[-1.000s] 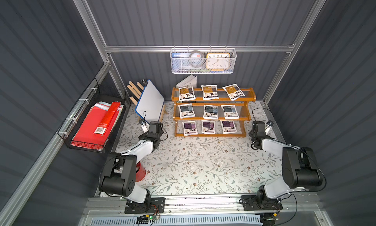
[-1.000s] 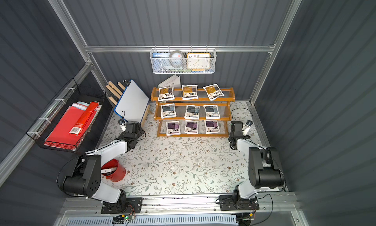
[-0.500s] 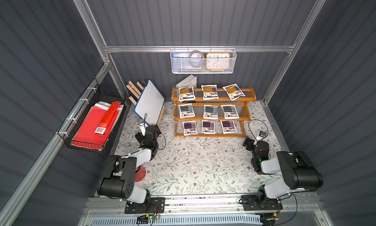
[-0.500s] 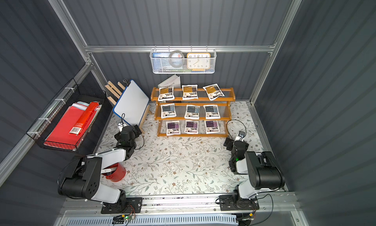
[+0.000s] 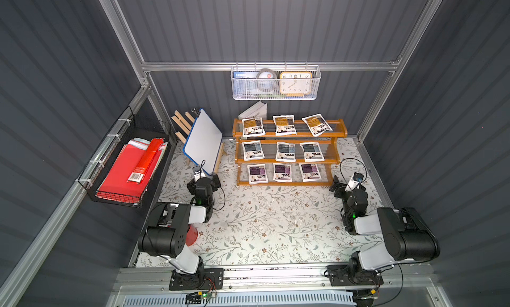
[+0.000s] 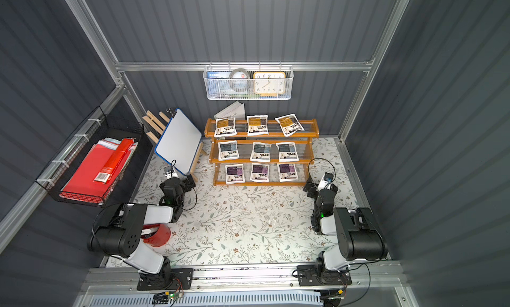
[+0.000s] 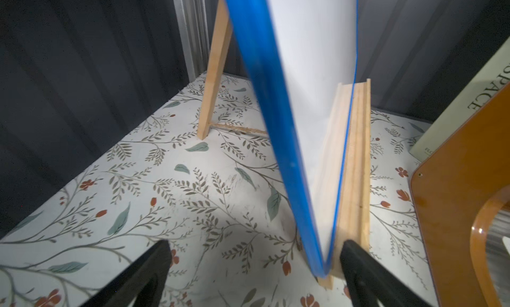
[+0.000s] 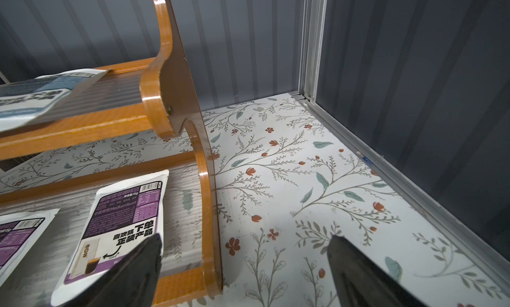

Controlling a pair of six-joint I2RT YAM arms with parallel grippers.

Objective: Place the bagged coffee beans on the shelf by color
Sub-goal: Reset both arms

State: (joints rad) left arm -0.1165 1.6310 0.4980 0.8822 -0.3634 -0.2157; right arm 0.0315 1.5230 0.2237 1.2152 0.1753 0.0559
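Jaws of left gripper point(image 7: 254, 249) and right gripper point(image 8: 244, 240) stand wide, holding nothing.

On my floral table point(image 5: 262, 222), the shelf point(image 5: 284, 183) stands at twelve o'clock: yellow pouches point(image 5: 284, 125) top, blue-grey pouches point(image 5: 286, 152) middle, purple pouches point(image 5: 282, 172) bottom. A whiteboard point(image 5: 204, 141) at ten; at eight, perhaps a red cup point(image 6: 156, 236).

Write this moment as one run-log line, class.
shelf: yellow pouches top, blue-grey pouches middle, purple pouches bottom | left gripper: open, empty, near whiteboard | right gripper: open, empty, beside shelf end | sorting: appears complete
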